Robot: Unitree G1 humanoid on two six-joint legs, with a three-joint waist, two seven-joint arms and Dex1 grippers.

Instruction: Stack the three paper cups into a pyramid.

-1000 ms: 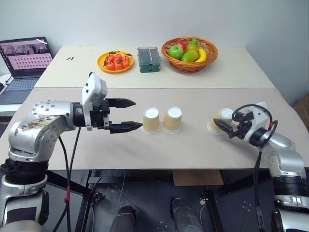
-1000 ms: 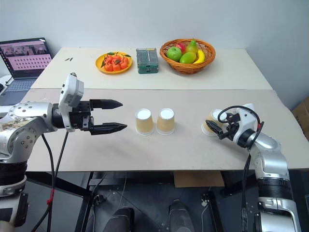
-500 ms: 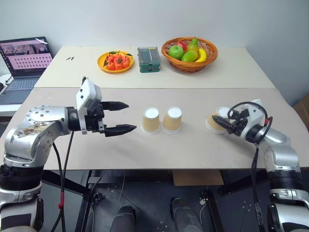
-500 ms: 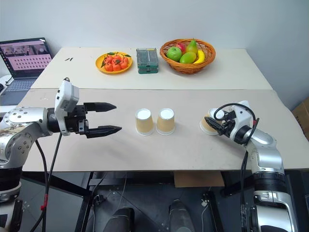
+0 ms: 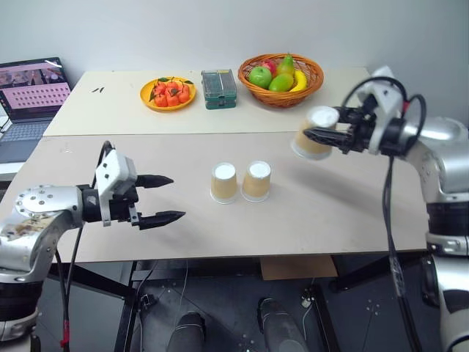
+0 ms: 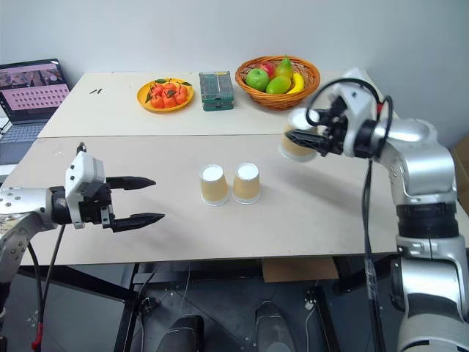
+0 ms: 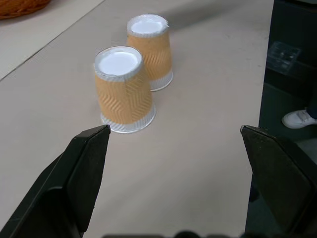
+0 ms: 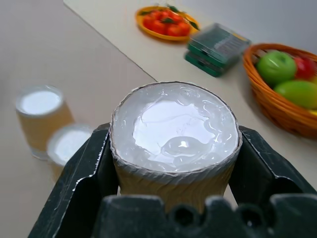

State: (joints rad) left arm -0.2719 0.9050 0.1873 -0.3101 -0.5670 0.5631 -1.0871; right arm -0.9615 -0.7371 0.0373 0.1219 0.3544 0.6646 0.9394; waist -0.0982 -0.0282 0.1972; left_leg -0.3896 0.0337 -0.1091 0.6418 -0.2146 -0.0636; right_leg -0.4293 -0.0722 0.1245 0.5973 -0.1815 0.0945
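Two tan paper cups [image 5: 223,182] [image 5: 256,181] stand upside down, side by side and nearly touching, in the middle of the near table. A third paper cup [image 5: 313,133] is lifted in the air, up and to the right of the pair, with my right gripper [image 5: 316,137] shut on its sides; its white base [image 8: 176,124] faces the wrist camera. My left gripper [image 5: 170,198] hovers open over the table's left part, pointing at the pair from a distance, nothing between its fingers [image 7: 86,163].
On the far table sit a wicker basket of fruit [image 5: 281,72], a green box [image 5: 218,89] and a yellow plate of small red fruit [image 5: 168,92]. A laptop [image 5: 33,88] stands at the far left. The table's front edge runs just below my left gripper.
My right gripper closed on the third cup, which was standing on the table at the right, and lifted it up and leftward. My left gripper drew back to the left and slightly down.
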